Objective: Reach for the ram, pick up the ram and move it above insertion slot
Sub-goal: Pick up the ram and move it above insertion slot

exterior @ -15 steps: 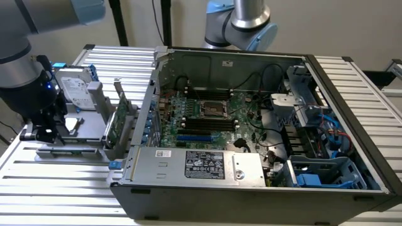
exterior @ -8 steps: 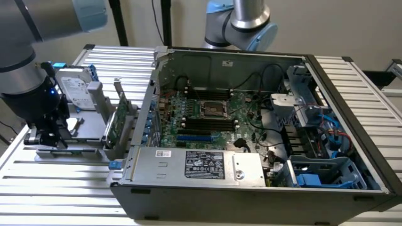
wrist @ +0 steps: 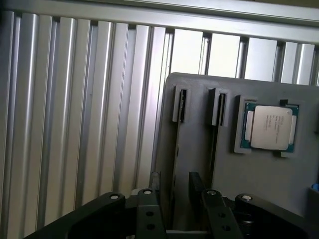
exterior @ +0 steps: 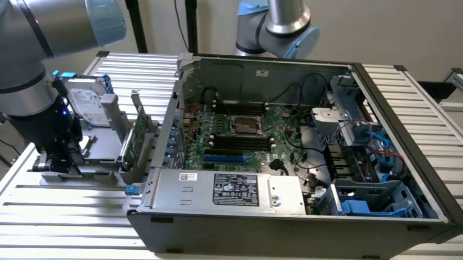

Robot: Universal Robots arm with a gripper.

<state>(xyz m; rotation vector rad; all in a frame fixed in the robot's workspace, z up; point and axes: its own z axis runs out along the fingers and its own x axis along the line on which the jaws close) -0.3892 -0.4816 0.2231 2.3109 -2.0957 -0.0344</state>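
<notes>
one gripper [wrist: 174,183], fingers [wrist: 155,181] spread apart, one on either side of the ram [wrist: 176,149], standing on edge in the gray fixture [wrist: 199,159]. two end slots there, one processor [wrist: 269,127]. in the exterior view: one hard drive [exterior: 90,105], one expansion card [exterior: 137,138], one open computer case [exterior: 289,146]. ribbed aluminium table [exterior: 58,216]; pale wall [exterior: 405,27] behind.

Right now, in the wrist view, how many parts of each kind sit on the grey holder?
ram sticks, edge-on in their slots: 2
processor chip: 1
Total: 3
</notes>
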